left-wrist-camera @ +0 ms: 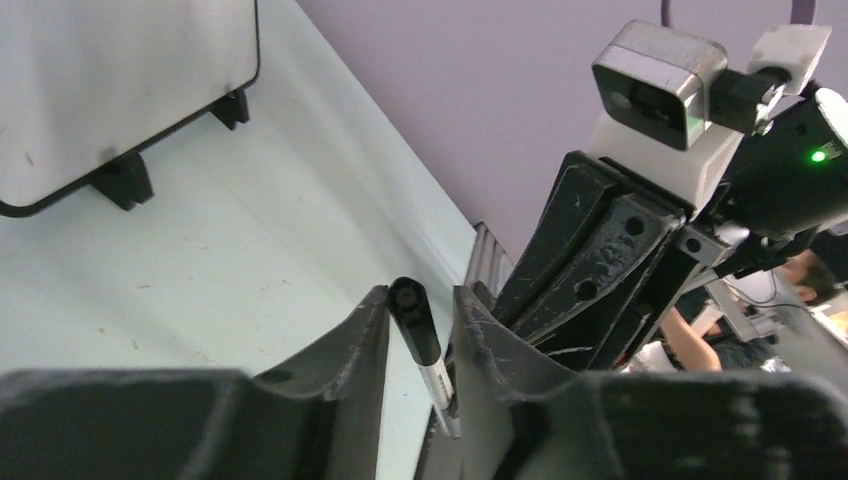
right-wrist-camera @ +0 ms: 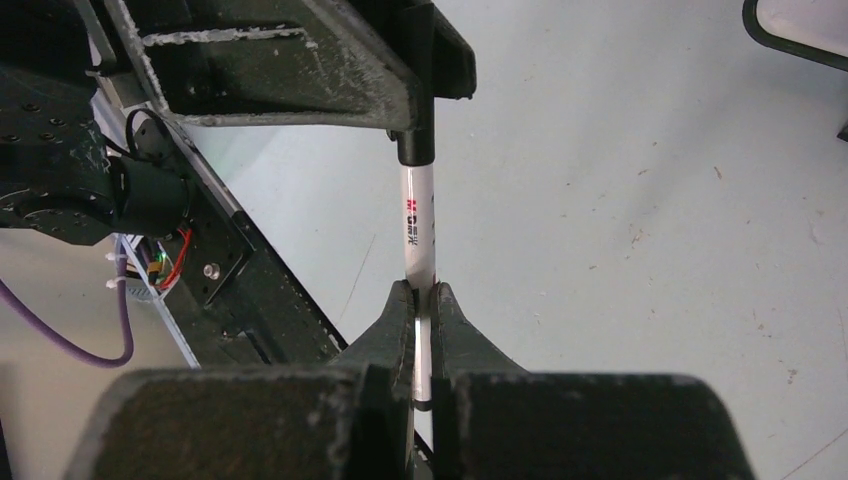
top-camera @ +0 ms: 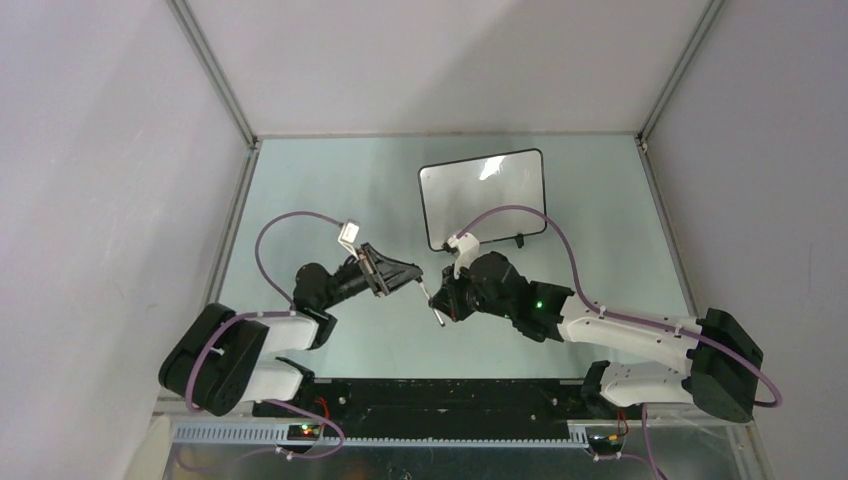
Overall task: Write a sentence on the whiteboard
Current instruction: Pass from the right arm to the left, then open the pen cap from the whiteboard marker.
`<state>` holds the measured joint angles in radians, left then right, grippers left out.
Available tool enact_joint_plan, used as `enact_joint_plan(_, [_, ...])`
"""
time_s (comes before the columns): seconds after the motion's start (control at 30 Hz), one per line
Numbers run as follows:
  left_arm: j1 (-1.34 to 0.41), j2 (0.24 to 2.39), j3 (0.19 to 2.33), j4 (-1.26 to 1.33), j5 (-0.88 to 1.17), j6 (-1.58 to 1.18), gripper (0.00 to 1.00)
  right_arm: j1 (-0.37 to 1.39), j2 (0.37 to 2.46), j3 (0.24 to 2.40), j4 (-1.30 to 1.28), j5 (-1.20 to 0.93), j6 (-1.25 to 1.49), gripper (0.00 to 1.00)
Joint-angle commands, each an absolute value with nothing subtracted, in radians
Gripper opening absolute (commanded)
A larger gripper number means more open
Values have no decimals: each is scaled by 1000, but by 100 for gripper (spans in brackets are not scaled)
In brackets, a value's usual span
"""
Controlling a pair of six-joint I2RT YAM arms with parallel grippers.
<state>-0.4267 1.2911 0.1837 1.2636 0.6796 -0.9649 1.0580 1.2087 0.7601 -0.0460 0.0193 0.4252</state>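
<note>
The whiteboard point(top-camera: 483, 195) stands at the back of the table, glossy white with a black frame and two black feet. It is blank; no sentence shows on it. It also shows in the left wrist view point(left-wrist-camera: 120, 80). My right gripper point(right-wrist-camera: 422, 292) is shut on the white barrel of a marker point(right-wrist-camera: 418, 225), held above the table in front of the board. The marker's black cap point(left-wrist-camera: 415, 320) sits between the fingers of my left gripper point(left-wrist-camera: 420, 300). Those jaws stand a little apart: the cap touches one finger and a gap shows beside the other. In the top view the two grippers meet at the marker point(top-camera: 430, 303).
The pale green table point(top-camera: 330, 200) is walled by grey panels on three sides. A black rail point(top-camera: 430, 395) with the arm bases runs along the near edge. A purple cable point(top-camera: 520, 215) from the right arm arcs in front of the whiteboard.
</note>
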Motion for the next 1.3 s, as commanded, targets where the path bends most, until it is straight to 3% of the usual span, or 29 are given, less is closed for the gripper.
enact_joint_plan(0.0, [-436,1338,228,1423,739,-1031,23,1052,1219,805,-10,11,412,0])
enact_joint_plan(0.13, [-436,1367,235,1482,754,-1057,1,1053,1223,809,-12,13,412,0])
enact_joint_plan(0.2, [-437,1366,231,1491,753,-1061,0,1054,1221,808,-22,14,418,15])
enact_joint_plan(0.23, [-437,1364,230,1492,751,-1059,0,1056,1219,808,-31,18,421,36])
enact_joint_plan(0.33, [-436,1345,224,1488,747,-1052,0,1062,1197,794,-30,40,437,65])
enact_joint_plan(0.47, [-435,1301,214,1465,737,-1034,0,1066,1135,730,42,55,476,76])
enact_joint_plan(0.83, [-471,1238,227,1531,474,-1297,0,1037,905,470,484,65,676,80])
enact_joint_plan(1.03, [-509,1099,222,1492,277,-1328,0,1066,871,433,674,129,684,78])
enact_joint_plan(1.27, [-516,1029,231,1503,219,-1414,0,1082,937,469,843,127,710,70])
